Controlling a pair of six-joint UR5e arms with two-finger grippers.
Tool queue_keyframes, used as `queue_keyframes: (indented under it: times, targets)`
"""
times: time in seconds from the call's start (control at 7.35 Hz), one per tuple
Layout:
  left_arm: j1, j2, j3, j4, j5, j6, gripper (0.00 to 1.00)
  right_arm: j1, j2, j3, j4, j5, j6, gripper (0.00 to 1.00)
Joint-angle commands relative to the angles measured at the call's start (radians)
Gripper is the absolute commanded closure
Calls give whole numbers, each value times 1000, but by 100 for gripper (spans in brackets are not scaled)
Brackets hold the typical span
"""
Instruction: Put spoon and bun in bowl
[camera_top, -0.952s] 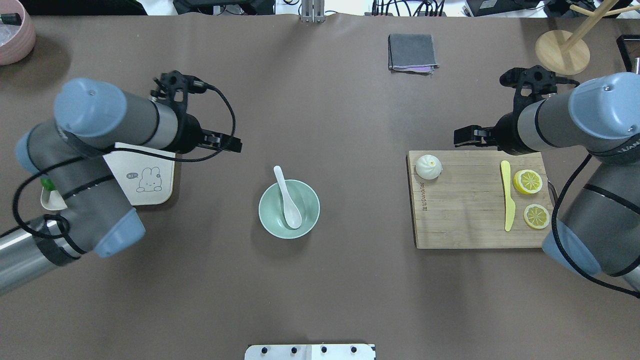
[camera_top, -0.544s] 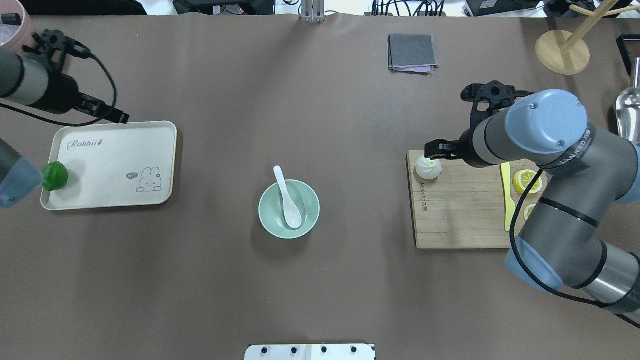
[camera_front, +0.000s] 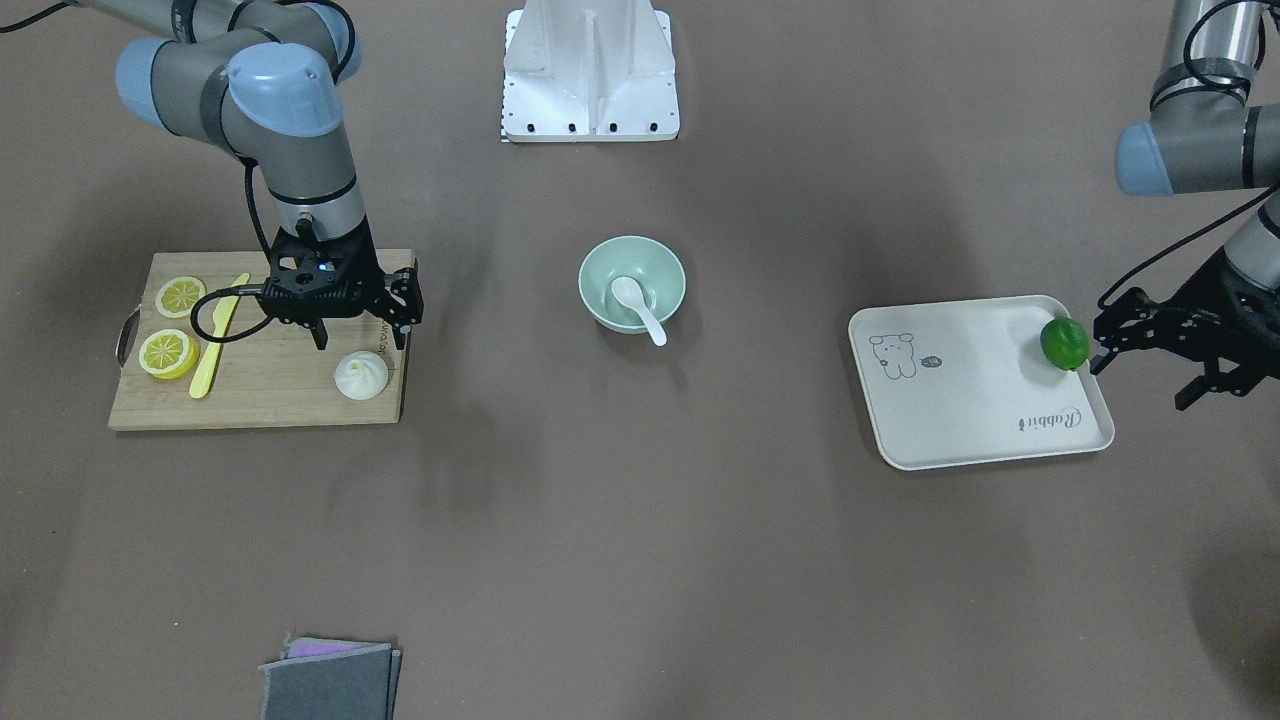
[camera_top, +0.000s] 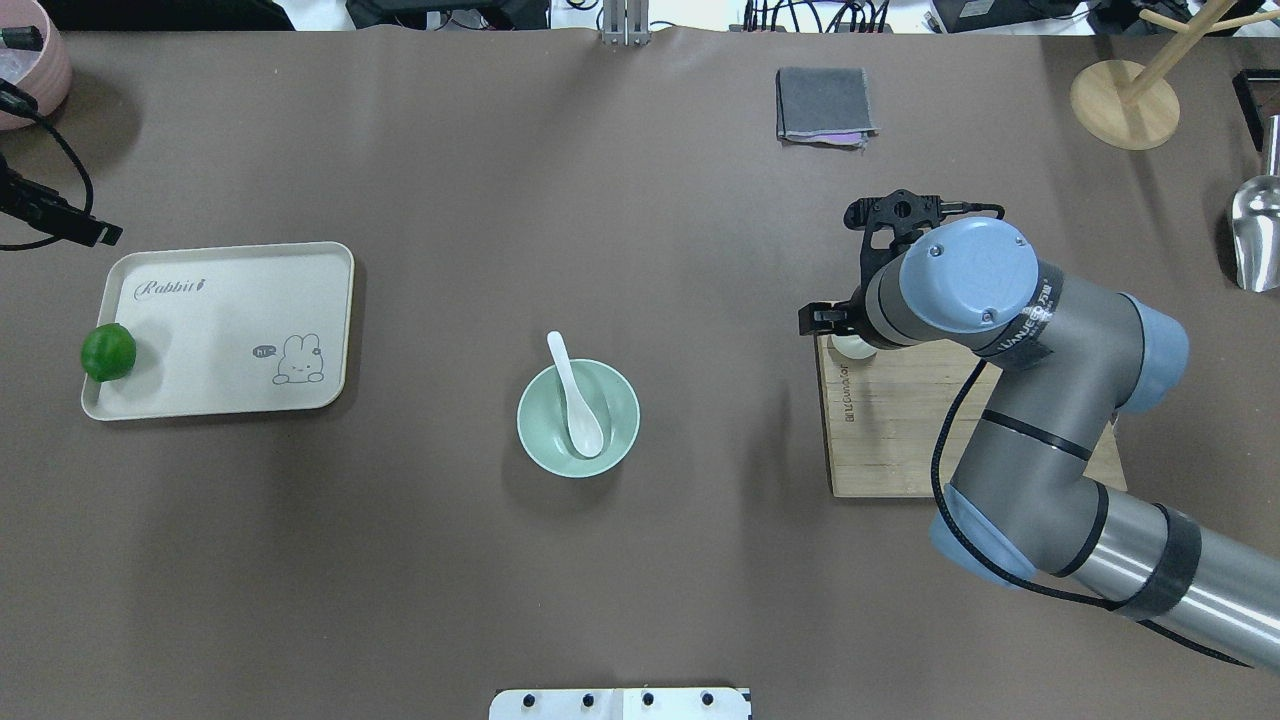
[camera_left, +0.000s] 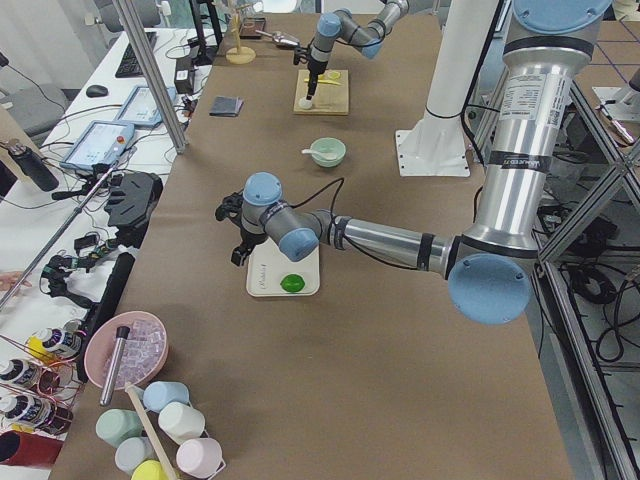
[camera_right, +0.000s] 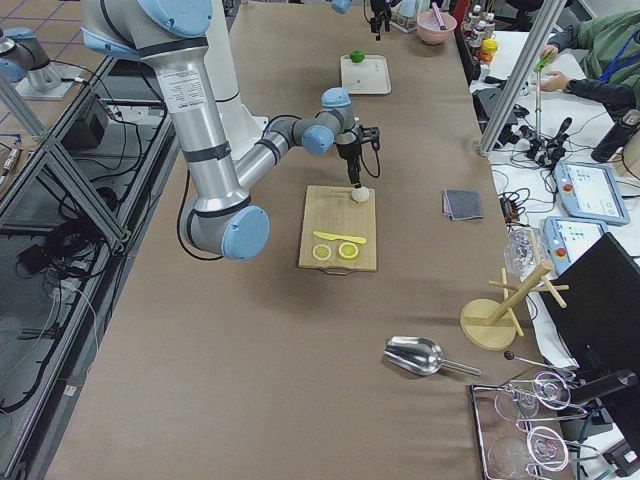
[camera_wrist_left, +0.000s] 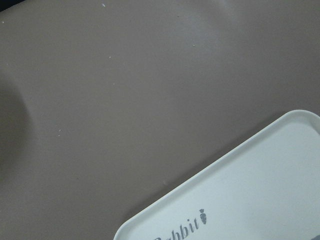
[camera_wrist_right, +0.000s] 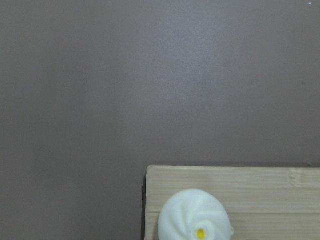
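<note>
Status: small white soup spoon (camera_front: 632, 297) in round mint-green bowl (camera_front: 662, 268), OK; pleated white bun (camera_front: 361, 376) TBD, my right claw (camera_front: 362, 340) wide above.

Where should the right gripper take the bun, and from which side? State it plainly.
Probably across its round sides, at the widest part below the pleats, coming straight down from above. The bun sits upright near a corner of the cutting board, with nothing close beside it to block the fingers. Its pleated crown looks too sloped to pinch. The right gripper hangs open close by it.
</note>
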Motion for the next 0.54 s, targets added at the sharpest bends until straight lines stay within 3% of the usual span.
queue_keyframes:
  times: [0.0, 0.41]
  targets:
    - [-2, 2, 1, -1, -2, 4, 2, 0, 15, -120, 136, -23, -21, 14]
    - [-2, 2, 1, -2, -2, -5, 2, 6, 0, -103, 126, -23, -21, 19]
